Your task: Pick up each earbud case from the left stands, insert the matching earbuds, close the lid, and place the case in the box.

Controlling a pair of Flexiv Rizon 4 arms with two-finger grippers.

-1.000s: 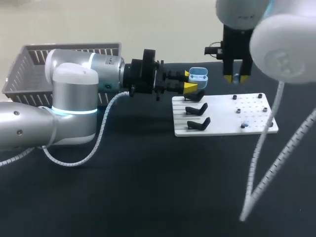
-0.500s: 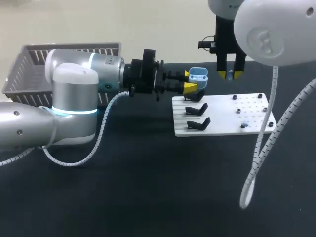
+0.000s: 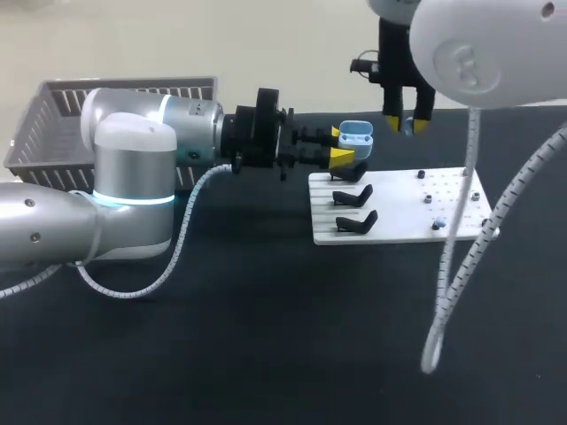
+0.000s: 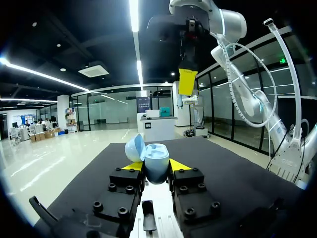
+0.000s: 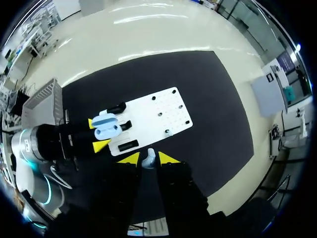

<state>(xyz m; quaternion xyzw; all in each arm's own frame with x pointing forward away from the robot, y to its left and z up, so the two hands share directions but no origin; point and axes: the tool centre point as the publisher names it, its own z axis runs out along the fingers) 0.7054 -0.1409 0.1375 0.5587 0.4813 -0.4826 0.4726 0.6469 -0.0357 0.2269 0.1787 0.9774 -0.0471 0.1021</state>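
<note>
Both clenched: left gripper (image 3: pixel 340 145) on open case (image 3: pixel 356 135), right gripper (image 3: pixel 405 124) on earbud (image 5: pixel 148 159); we centre over it, lower slowly

Our left gripper (image 4: pixel 156 167) clamps the blue earbud case (image 4: pixel 157 157), lid open; our right gripper (image 4: pixel 187 82) hangs higher, off to the right of it.

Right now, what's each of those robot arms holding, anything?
Left arm: jaws closed on the blue earbud case, lid open.
Right arm: jaws closed on a small earbud.
</note>
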